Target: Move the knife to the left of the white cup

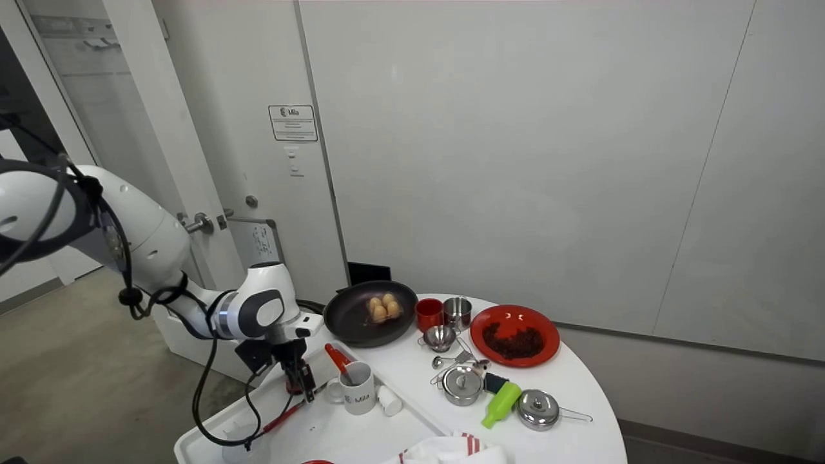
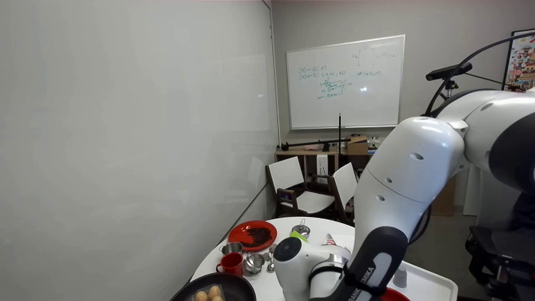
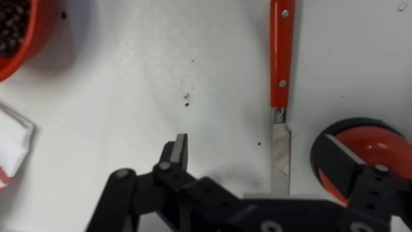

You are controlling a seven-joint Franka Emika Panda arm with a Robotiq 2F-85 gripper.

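1. One round white table (image 1: pixel 580 412), visible in both exterior views.
2. Arm (image 1: pixel 151 232): reaches in, wrist pointing down.
3. Tray (image 1: pixel 348 438): white, raised rim. Can't tell if it's on the table or butted up to it.
4. Pan (image 1: pixel 348 322): black, on table.
5. Plate (image 1: pixel 546 325): red, on table, dark bits (image 1: pixel 514 341) on it.
6. Tool (image 3: pixel 260 148): released, fingers spread wide. In wrist view one finger overlaps a round red thing (image 3: pixel 376 145); can't tell if they touch.
7. Knife (image 3: pixel 280 90): lying free on tray. In wrist view the blade shows in the gap between the fingers, red handle pointing away from tool. Finger height over it: can't tell.
8. Mug (image 1: pixel 359 392): white, upright on tray, red-handled utensil (image 1: pixel 336 357) in it. In an exterior view the knife tip is near its handle.
9. White cup (image 1: pixel 389 399): on tray, just beside mug, opposite side from knife. Looks tipped over.
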